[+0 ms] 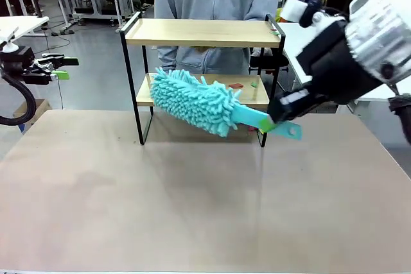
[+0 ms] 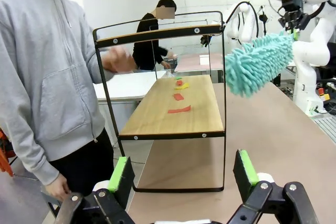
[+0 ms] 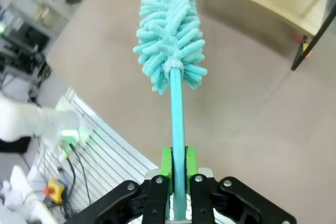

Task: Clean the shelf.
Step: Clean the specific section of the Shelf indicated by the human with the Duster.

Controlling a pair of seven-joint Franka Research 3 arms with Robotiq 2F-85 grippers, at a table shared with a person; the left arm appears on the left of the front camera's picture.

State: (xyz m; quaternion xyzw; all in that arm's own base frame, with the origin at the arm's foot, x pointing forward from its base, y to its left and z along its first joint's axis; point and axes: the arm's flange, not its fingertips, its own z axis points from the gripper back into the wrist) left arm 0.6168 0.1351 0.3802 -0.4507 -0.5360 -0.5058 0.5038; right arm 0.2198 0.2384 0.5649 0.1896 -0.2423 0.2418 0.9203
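Note:
The shelf (image 1: 202, 32), two light wooden boards in a thin black frame, stands at the table's far side. Small red, yellow and green scraps (image 2: 179, 109) lie on its lower board (image 2: 178, 114). My right gripper (image 1: 268, 122) is shut on the handle of a turquoise fluffy duster (image 1: 192, 101); the duster head hangs in front of the lower board, at its left half. In the right wrist view the handle (image 3: 177, 124) runs between the green pads (image 3: 166, 169). My left gripper (image 2: 181, 174) is open and empty, off the table's left side (image 1: 54, 68), facing the shelf's end.
A person in a grey hoodie (image 1: 218, 4) stands right behind the shelf, one hand (image 2: 118, 59) near its top board. The brown table top (image 1: 192, 197) spreads wide in front of the shelf. White tables stand behind and to the right.

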